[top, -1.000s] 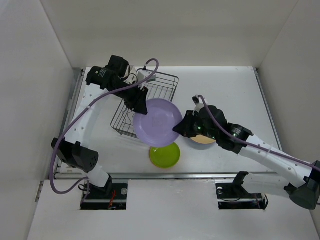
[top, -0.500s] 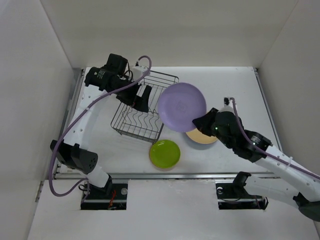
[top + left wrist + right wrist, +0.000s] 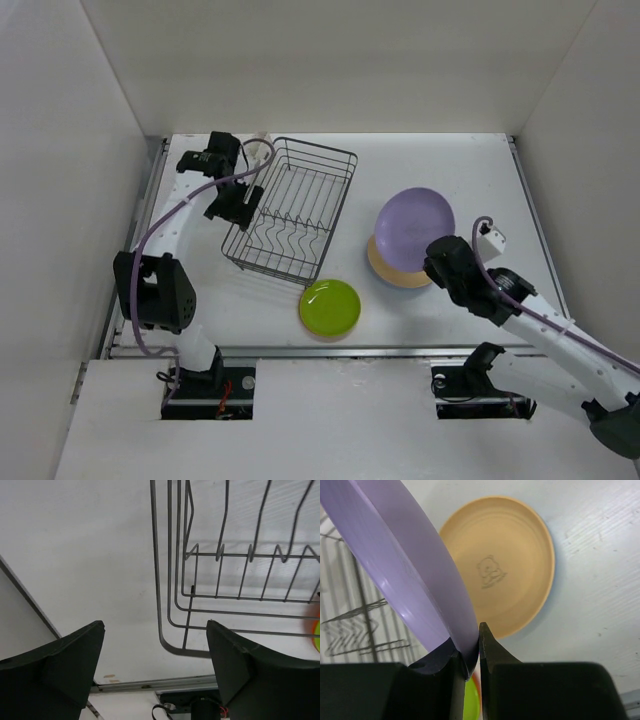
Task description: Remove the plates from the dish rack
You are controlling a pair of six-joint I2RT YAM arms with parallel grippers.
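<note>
The dish rack (image 3: 295, 210) stands at the back left with no plates between its wires. My right gripper (image 3: 437, 258) is shut on the near rim of the lavender plate (image 3: 413, 224) and holds it tilted well above the tan plate (image 3: 398, 272), which lies flat on the table. In the right wrist view the jaws (image 3: 479, 630) pinch the lavender plate (image 3: 410, 565) over the tan plate (image 3: 505, 570). The lime green plate (image 3: 330, 306) lies in front of the rack. My left gripper (image 3: 238, 204) hangs open beside the rack's left side, holding nothing (image 3: 156, 625).
The rack's near corner wires (image 3: 172, 630) lie between my left fingers' line of sight and the table. A red-orange rim (image 3: 477, 690) shows under the lime green plate (image 3: 470, 702). White walls enclose the table on three sides.
The left gripper let go of the lavender plate, opened and drew back to the rack's left side. The right arm carried the plate rightward and down over the tan plate.
</note>
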